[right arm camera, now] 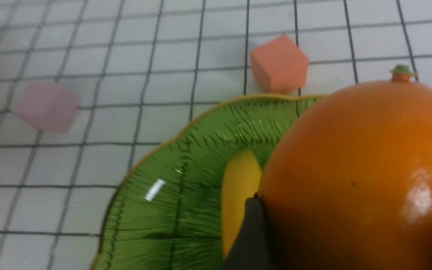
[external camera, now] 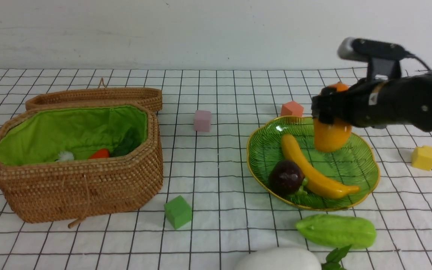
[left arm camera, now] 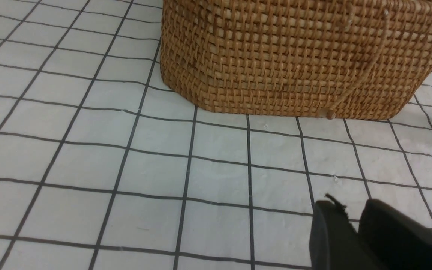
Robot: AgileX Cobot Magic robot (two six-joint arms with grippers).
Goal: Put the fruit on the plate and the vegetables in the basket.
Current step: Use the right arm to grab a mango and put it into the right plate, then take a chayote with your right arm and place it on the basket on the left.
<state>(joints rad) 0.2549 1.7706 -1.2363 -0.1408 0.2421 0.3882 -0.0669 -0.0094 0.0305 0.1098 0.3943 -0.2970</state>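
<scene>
front view faces forward, wide — left wrist close by the basket point(left arm camera: 294, 56), right wrist close over the plate point(right arm camera: 163, 225).

Below right claw point(external camera: 330, 114) and mango point(external camera: 332, 137): bare plate point(external camera: 354, 165), free
Left, nearer: banana point(external camera: 313, 168), mangosteen point(external camera: 286, 177) obstruct
Left, farther: orange cube point(external camera: 292, 109) beside plate rim
Right of claw: yellow cube point(external camera: 423, 157), well apart

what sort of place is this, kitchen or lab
Probably a robot test bench, not a kitchen: a grid-marked white cloth, toy food such as the mango, and foam blocks like the green cube.
</scene>
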